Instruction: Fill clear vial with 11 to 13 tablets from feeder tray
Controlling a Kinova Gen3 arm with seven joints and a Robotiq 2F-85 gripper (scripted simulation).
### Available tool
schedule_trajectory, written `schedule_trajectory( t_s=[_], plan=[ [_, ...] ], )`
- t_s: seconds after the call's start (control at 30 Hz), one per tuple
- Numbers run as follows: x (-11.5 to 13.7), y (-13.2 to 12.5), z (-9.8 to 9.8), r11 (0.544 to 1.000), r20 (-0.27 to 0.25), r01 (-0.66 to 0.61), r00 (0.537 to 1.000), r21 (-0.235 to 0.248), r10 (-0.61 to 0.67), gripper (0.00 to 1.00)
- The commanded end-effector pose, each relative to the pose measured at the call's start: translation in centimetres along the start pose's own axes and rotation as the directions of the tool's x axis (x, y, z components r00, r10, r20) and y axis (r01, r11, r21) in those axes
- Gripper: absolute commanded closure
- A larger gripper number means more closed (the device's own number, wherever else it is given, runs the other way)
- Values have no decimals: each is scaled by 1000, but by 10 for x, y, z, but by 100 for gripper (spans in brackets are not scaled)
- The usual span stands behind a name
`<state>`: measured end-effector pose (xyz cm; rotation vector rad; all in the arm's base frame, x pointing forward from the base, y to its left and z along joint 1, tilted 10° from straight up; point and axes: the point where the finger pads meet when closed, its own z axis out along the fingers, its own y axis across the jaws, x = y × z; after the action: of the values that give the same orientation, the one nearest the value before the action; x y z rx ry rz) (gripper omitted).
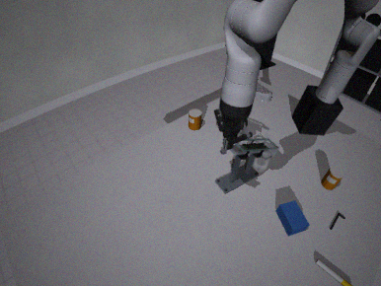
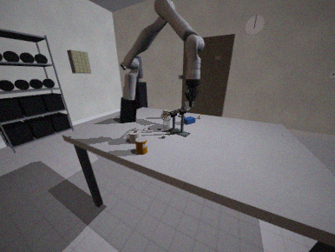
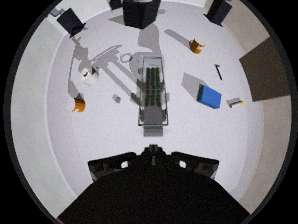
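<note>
The grey feeder tray sits on a small stand with a flat base in the middle of the table. In the wrist view the tray runs lengthwise away from me. The clear vial stands beside the stand, under the tray's far end; it also shows in the exterior view. The dark green tablets lie in two rows along the tray. My gripper points down at the tray's near end, fingers open with nothing between them. I cannot tell whether the fingertips touch the tray.
An upright orange bottle stands to the left. Another upright orange bottle, a blue box, an allen key and a pen lie to the right. The black robot base stands behind.
</note>
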<state>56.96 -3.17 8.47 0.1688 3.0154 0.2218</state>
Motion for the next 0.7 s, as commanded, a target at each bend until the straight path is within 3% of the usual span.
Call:
schedule_trajectory(
  t_s=[0.0,0.27,0.67],
  plan=[
    [15,0,4,1000,-5,-1,1000,0,1,100],
    [22,0,6,1000,-5,-1,1000,0,1,100],
    [-5,0,-5,1000,-5,-1,1000,0,1,100]
  ],
)
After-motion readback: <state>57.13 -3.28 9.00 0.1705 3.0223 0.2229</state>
